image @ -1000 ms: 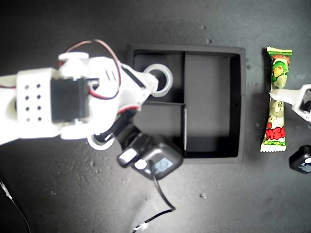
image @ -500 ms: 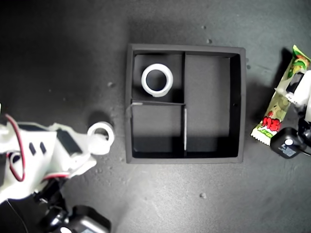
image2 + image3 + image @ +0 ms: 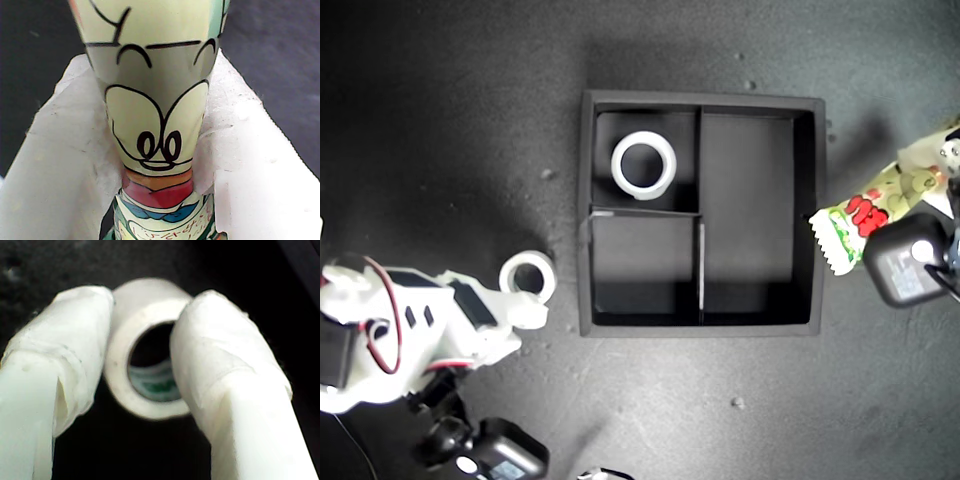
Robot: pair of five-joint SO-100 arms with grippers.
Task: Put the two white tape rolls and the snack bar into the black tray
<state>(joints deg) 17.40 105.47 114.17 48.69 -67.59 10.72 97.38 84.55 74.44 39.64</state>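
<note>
The black tray (image 3: 810,215) lies in the middle of the exterior view. One white tape roll (image 3: 643,165) rests in its small far compartment. The other tape roll (image 3: 528,275) (image 3: 150,347) lies on the table at the tray's left in the exterior view. My second gripper (image 3: 520,292) (image 3: 142,345) is open over it, a finger (image 3: 75,340) at each side. At the exterior view's right, my first gripper (image 3: 932,160) (image 3: 160,165) is shut on the snack bar (image 3: 865,212) (image 3: 155,100). The bar hangs tilted, its crimped end touching the tray's right wall.
The table is a dark matte surface (image 3: 450,120). Each arm's black wrist camera shows in the exterior view, one at the lower left (image 3: 500,455) and one at the right edge (image 3: 908,258). Red wires (image 3: 380,330) loop over the second arm's white body.
My second arm left the tray, with one roll staying inside, and came down to the loose roll. My first gripper took the snack bar off the table and swung its end against the tray's wall.
</note>
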